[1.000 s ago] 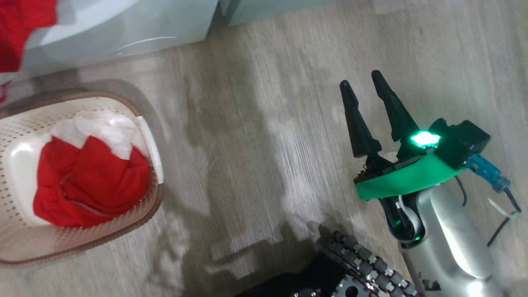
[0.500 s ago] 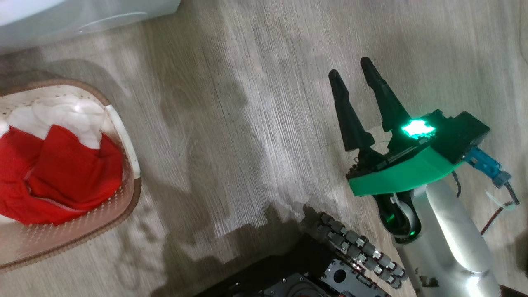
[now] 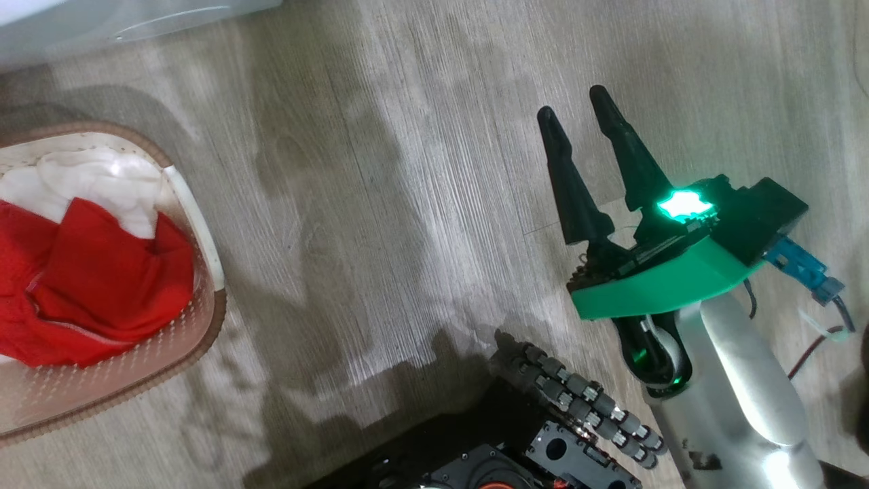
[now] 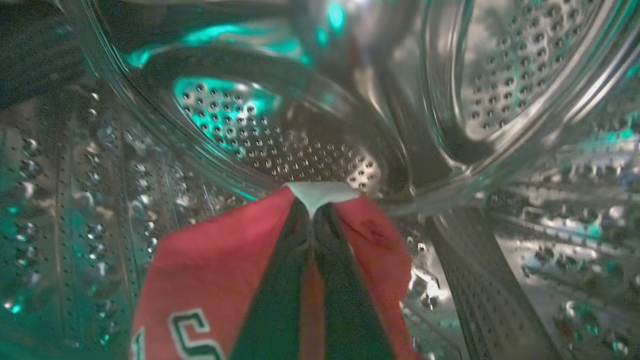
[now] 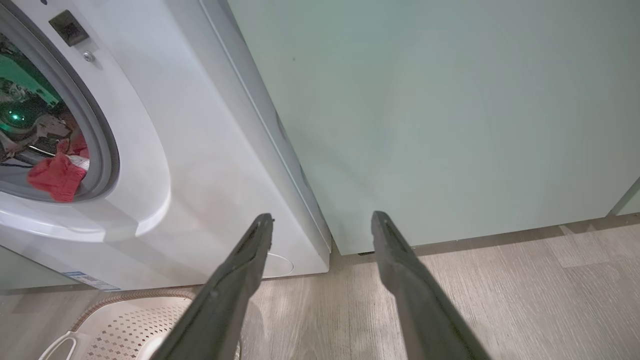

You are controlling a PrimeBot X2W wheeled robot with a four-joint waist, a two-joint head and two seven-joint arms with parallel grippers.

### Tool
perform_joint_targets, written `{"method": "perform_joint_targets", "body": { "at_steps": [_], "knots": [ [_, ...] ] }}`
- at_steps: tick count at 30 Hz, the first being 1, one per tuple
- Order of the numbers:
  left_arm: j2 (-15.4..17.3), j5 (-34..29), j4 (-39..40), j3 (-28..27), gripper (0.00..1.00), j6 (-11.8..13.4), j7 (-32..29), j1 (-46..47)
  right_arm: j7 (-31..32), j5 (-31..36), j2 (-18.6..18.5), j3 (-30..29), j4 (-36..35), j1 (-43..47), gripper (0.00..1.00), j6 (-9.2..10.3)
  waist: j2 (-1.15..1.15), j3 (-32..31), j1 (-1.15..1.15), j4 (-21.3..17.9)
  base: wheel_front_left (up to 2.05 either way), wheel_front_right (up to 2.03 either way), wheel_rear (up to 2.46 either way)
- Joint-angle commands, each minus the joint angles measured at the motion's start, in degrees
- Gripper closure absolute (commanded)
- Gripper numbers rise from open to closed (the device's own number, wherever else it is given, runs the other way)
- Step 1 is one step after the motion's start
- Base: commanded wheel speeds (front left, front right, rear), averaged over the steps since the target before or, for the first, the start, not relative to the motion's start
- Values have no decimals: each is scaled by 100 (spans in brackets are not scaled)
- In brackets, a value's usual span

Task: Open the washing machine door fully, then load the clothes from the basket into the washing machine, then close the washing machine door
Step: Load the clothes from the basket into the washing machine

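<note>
Currently: loading step. Left claw (image 4: 312, 212) was inside the washing machine (image 5: 200, 150), deep in the steel drum (image 4: 280, 145), shut tight on a red garment (image 4: 215, 265). Right claw (image 3: 572, 102) hung over the floor (image 3: 407, 170), fingers apart, empty. More red and white clothes (image 3: 102, 278) lay in the basket (image 3: 204, 326). Next, by judgement: release, withdraw, fetch the rest.

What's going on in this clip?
The robot is partway through loading laundry. Its left claw is inside the steel drum of the washing machine, shut on a red garment with white lettering. The right claw hangs open over the floor, holding nothing. More red and white clothes lie in the basket, so the loading isn't finished.
</note>
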State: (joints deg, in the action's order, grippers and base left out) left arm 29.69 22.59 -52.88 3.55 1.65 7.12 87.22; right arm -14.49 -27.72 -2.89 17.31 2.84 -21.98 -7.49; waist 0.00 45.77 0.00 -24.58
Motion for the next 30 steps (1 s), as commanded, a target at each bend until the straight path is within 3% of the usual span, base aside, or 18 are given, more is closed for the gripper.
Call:
{"method": "perform_joint_targets", "body": {
  "at_steps": [1, 5, 6, 7, 21, 30],
  "knots": [
    [277, -34, 172, -1, 100, -25, 8, -10, -51, -32, 2, 94, -163, 81, 0, 0, 0, -7, 0, 10, 0, 0, 0],
    [243, -93, 102, 126, 100, -70, 68, -257, -51, -38, 2, 72, -141, 81, 0, 0, 0, -50, 0, 62, 0, 0, 0],
    [228, -91, 97, 136, 58, -63, 103, -312, -51, -42, 2, 74, -138, 78, 0, 0, 0, -61, 0, 72, 0, 0, 0],
    [221, -113, 90, 162, 3, -45, 139, -366, -51, -44, 2, 77, -130, 74, 0, 0, 0, -75, 0, 81, 0, 0, 0],
    [-76, -153, 386, 335, 0, 145, 652, -1366, -51, 157, 2, -156, 30, 113, 0, 0, 0, -548, 0, 376, 0, 0, 0],
    [-383, -69, 2001, 135, 0, 316, 783, -2849, -51, 372, 2, -402, 136, 200, 0, 0, 0, -863, 0, 751, 0, 0, 0]
  ]
}}
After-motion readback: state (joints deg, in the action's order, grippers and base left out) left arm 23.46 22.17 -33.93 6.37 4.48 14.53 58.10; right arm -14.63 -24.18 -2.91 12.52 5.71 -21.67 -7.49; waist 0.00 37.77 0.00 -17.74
